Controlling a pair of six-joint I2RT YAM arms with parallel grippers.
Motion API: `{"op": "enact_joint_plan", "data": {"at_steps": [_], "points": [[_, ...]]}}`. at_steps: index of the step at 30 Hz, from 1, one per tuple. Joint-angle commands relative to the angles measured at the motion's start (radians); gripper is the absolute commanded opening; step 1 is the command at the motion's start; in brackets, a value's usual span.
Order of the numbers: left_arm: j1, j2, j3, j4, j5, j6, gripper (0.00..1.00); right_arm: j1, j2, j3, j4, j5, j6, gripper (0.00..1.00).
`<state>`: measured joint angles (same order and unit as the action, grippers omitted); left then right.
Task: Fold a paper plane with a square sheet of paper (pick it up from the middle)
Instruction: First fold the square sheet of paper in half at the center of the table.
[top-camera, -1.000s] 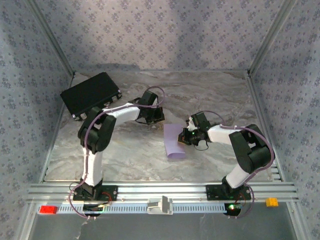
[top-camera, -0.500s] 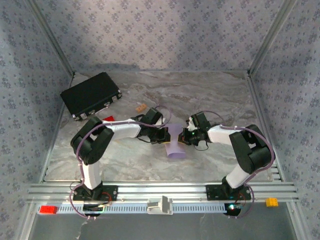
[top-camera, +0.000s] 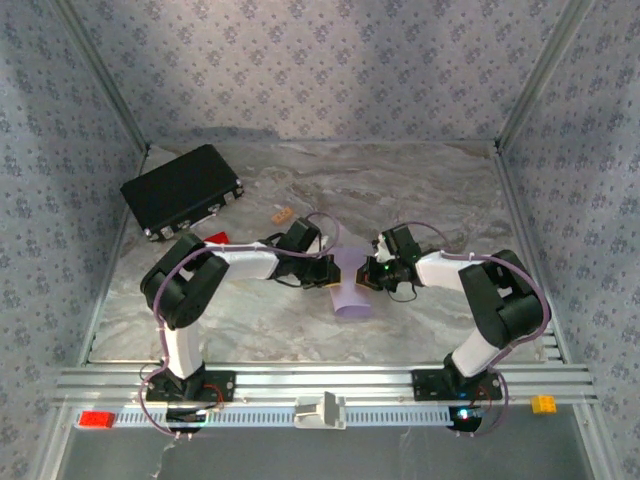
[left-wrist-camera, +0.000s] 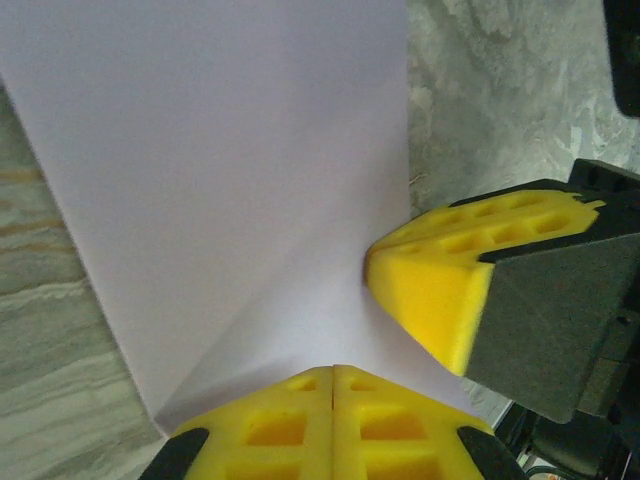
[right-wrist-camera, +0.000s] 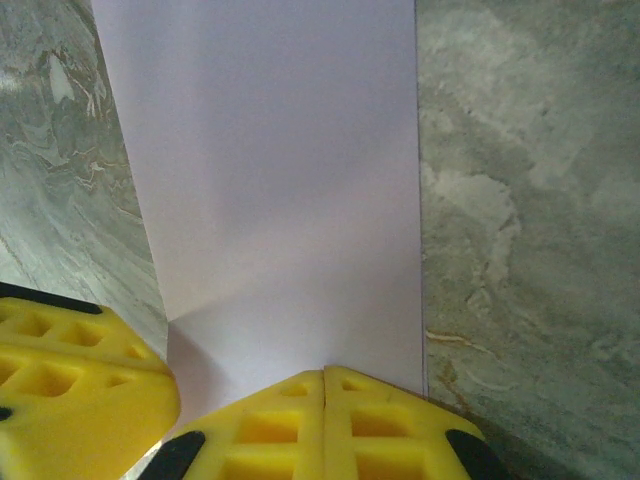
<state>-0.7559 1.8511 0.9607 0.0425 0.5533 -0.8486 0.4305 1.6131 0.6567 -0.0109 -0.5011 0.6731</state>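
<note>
The square sheet of paper (top-camera: 350, 290) lies mid-table as a narrow pale lilac strip, folded over. A slanted crease crosses its near end in the left wrist view (left-wrist-camera: 220, 150) and in the right wrist view (right-wrist-camera: 280, 170). My left gripper (top-camera: 325, 272) is shut, with its tips (left-wrist-camera: 333, 368) down on the strip's left side. My right gripper (top-camera: 368, 275) is shut too, its tips (right-wrist-camera: 325, 372) resting on the right side. The two grippers face each other across the paper, a finger's width apart. No paper shows between either pair of jaws. A paper plane is out of view.
A black case (top-camera: 182, 188) lies at the back left. A small tan block (top-camera: 283, 214) and a small red block (top-camera: 214, 238) sit behind the left arm. Aluminium rails and patterned walls bound the marble table.
My left arm swung right and forward from behind the paper, and its shut gripper came onto the sheet's left side, uncovering the tan and red blocks. The right gripper stayed put.
</note>
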Motion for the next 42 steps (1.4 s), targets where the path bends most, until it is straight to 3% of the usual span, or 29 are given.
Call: {"op": "enact_joint_plan", "data": {"at_steps": [1, 13, 19, 27, 37, 42], "points": [[0.006, 0.006, -0.044, 0.022, -0.003, -0.001, 0.06, -0.003, 0.028, -0.051, -0.125, 0.122, 0.011, 0.00], [0.002, -0.041, -0.100, -0.036, -0.050, 0.060, 0.07, -0.003, 0.029, -0.049, -0.125, 0.122, 0.013, 0.00], [-0.008, -0.090, -0.072, 0.006, 0.009, 0.010, 0.07, -0.003, 0.024, -0.048, -0.132, 0.125, 0.013, 0.00], [-0.021, -0.045, -0.114, 0.106, 0.074, -0.043, 0.08, -0.002, 0.022, -0.049, -0.134, 0.127, 0.013, 0.00], [-0.024, -0.058, -0.160, -0.051, 0.007, 0.070, 0.08, -0.001, 0.018, -0.056, -0.131, 0.130, 0.014, 0.00], [-0.029, -0.109, -0.129, -0.060, -0.006, 0.062, 0.08, -0.002, 0.021, -0.057, -0.129, 0.133, 0.015, 0.00]]}}
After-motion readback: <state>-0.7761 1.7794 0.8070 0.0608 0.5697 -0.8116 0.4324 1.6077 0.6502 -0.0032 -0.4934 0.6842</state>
